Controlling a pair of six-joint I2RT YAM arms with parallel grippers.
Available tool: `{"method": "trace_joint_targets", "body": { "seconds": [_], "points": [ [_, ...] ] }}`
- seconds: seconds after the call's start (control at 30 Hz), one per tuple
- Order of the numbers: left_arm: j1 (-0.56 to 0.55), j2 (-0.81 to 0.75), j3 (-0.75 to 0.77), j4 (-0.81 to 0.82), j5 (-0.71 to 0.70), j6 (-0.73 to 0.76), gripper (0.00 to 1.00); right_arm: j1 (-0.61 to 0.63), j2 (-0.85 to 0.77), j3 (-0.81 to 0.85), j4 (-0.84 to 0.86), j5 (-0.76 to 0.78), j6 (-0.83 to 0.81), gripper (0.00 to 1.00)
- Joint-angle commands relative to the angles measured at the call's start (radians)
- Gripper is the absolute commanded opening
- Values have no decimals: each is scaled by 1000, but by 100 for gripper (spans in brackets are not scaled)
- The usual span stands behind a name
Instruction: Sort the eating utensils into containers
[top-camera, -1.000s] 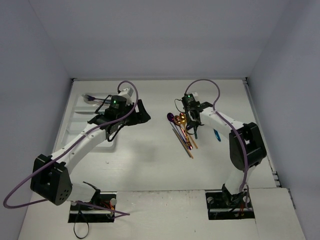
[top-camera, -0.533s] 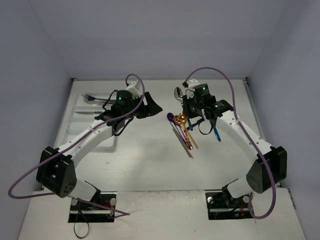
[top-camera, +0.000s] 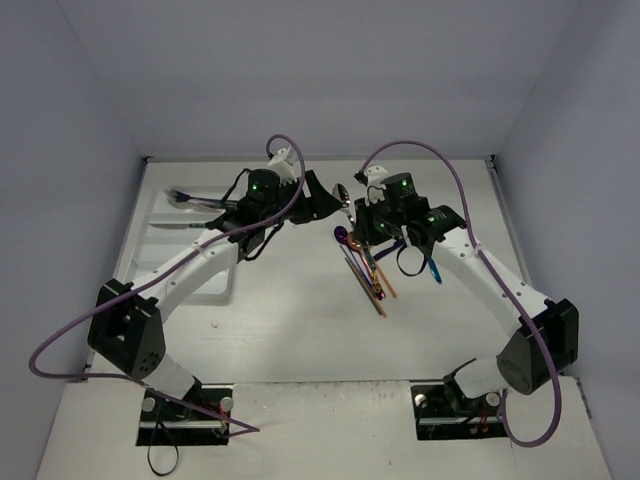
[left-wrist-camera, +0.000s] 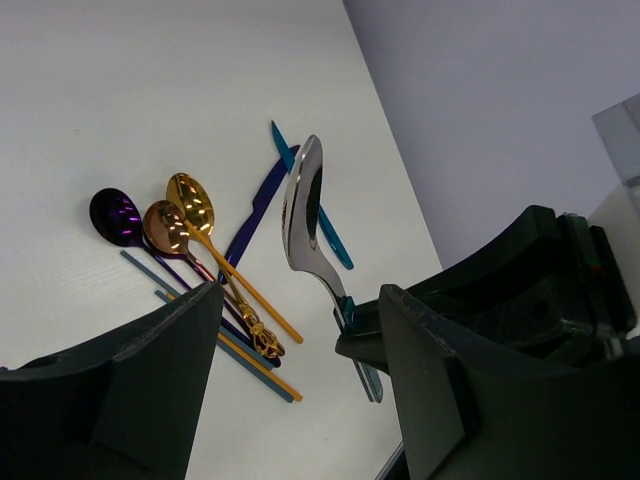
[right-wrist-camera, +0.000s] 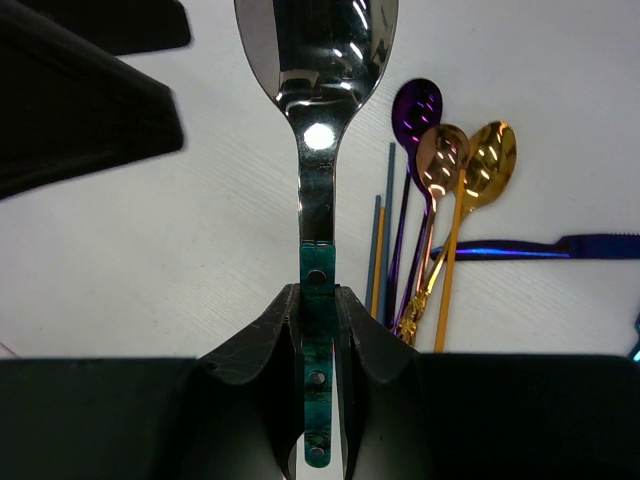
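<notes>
A white bench (top-camera: 300, 330) sits between plain pale-grey walls (top-camera: 320, 70). The right pincer (right-wrist-camera: 318, 325) clamps the teal handle of a silver spoon (right-wrist-camera: 318, 60), raised above the loose utensils (top-camera: 368, 268); the left pincer (left-wrist-camera: 300, 300) stands wide just beside it. The left arm (top-camera: 190, 270) hides part of the white tray (top-camera: 150, 235).

Your top view looks down on the whole table (top-camera: 300, 320) from above and behind its near edge. Both wrist views sit close and low, sharing the silver spoon (left-wrist-camera: 302, 205) and the spoon cluster (right-wrist-camera: 445, 170) mid-table.
</notes>
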Motion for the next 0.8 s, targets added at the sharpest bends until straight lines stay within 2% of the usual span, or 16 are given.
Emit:
{"method": "trace_joint_targets", "body": {
  "seconds": [0.0, 0.23, 0.57, 0.77],
  "points": [
    [-5, -57, -16, 83, -53, -6, 61, 3, -32, -48, 25, 84, 32, 0],
    [-20, -52, -58, 85, -34, -43, 61, 4, -42, -45, 34, 34, 31, 0],
    [-97, 49, 44, 88, -29, -51, 60, 14, -42, -11, 53, -7, 63, 0],
    [-115, 104, 54, 135, -21, -92, 48, 19, -49, -14, 75, -31, 84, 0]
  ]
}}
